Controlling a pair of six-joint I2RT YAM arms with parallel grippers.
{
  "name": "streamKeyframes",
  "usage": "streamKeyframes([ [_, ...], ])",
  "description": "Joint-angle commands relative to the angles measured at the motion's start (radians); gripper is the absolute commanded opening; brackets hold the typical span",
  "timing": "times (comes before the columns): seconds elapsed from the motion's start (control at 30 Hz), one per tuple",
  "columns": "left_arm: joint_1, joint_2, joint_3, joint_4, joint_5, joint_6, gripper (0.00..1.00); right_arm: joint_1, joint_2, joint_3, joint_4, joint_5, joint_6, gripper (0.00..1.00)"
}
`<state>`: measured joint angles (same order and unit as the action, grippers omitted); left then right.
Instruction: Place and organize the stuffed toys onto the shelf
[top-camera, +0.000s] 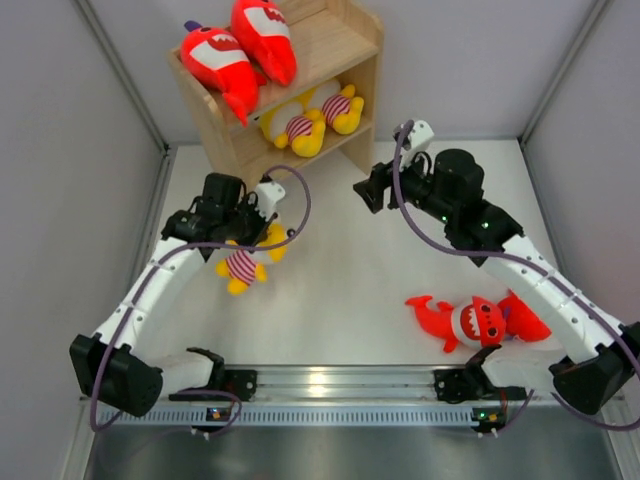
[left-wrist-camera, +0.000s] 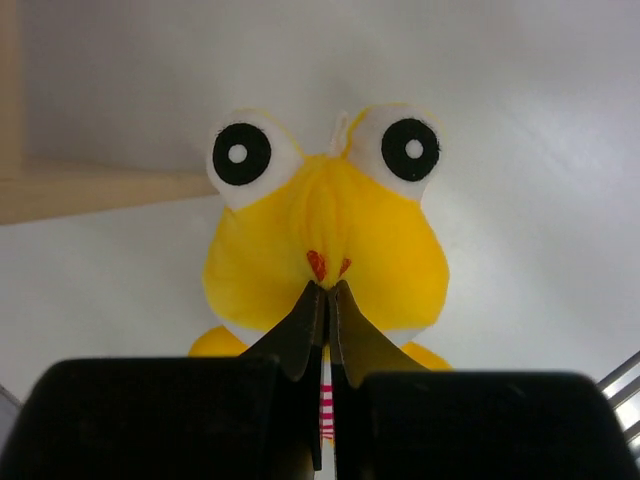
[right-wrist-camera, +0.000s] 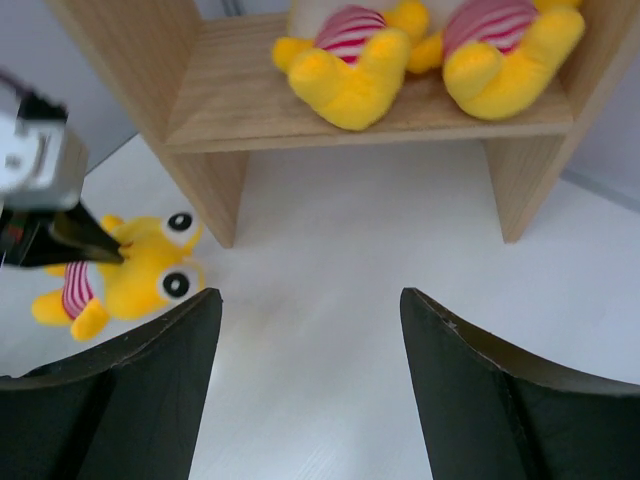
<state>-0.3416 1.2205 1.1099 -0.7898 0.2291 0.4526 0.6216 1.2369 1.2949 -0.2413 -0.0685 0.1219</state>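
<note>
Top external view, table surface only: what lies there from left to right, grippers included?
yellow plush, pinched by the left gripper → right gripper, open and empty → red shark → second red shark, partly under the right arm.

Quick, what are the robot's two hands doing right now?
Left hand: closed, pinching the yellow toy.
Right hand: open, holding nothing.
</note>
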Motion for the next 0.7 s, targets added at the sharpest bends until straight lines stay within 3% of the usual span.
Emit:
streamKeyframes([
  [0.0, -0.002, -0.007, 0.155, -0.04, 0.084, -0.195, 0.0, 0.029, -0.097, -0.028, 0.105, -0.213, -0.204, 0.72],
  [0.13, 0.0, 0.028, 0.275, -0.081, 0.11, -0.288, 0.0, 0.185, -0.149, -0.161, 0.288, -0.234, -0.447, 0.69],
  [0.17, -0.002, 0.033, 0.284, -0.084, 0.108, -0.302, 0.0, 0.284, -0.149, -0.211, 0.325, -0.223, -0.578, 0.69],
  [0.27, 0.0, 0.039, 0.301, -0.086, 0.11, -0.33, 0.0, 0.448, -0.075, -0.226, 0.353, -0.16, -0.756, 0.7],
  [0.47, -0.002, 0.033, 0.3, -0.085, 0.101, -0.344, 0.0, 0.604, 0.11, -0.129, 0.315, -0.09, -0.956, 0.72],
  [0.67, -0.002, 0.028, 0.307, -0.085, 0.088, -0.342, 0.0, 0.691, 0.301, -0.068, 0.359, -0.005, -1.025, 0.72],
])
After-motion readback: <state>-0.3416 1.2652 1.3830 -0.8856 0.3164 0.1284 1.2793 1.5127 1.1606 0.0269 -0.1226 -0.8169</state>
